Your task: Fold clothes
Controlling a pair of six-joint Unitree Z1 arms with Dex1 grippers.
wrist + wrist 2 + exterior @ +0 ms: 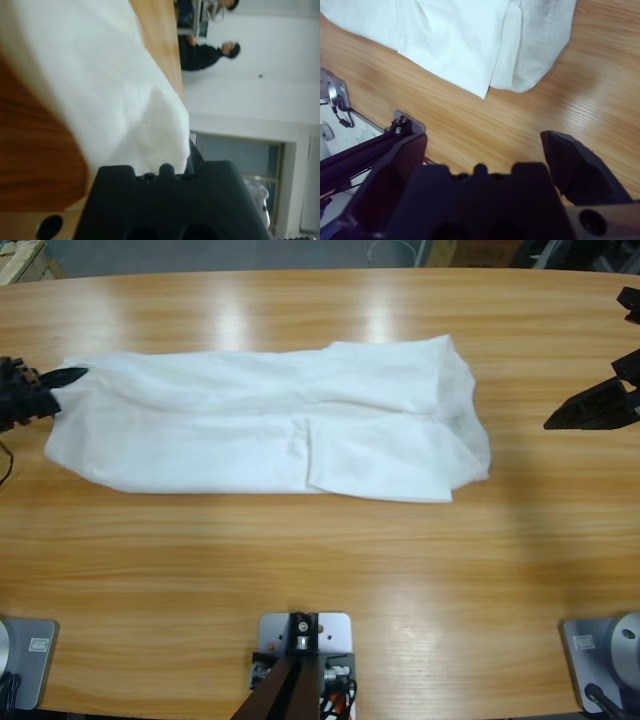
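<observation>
Gripping the left end of the white T-shirt [270, 425], the left end effector [62, 378] comes in from the left edge of the high view, its black jaws clenched on the fabric at the upper left corner of the cloth. In the left wrist view the T-shirt [100, 95] bunches right up against the end effector's body, with 2 people [207, 52] small in the background by a pale wall. The T-shirt lies stretched lengthwise across the middle of the wooden worktop [320, 570], folded into a long band with 1 flap overlapping along its lower right part and its right end rounded and slightly puffed. Well apart from that end, the right end effector [590, 408] hangs over bare worktop near the right edge, jaws released and holding nothing; its wrist view shows the T-shirt's corner [520, 60] ahead of the spread jaws.
</observation>
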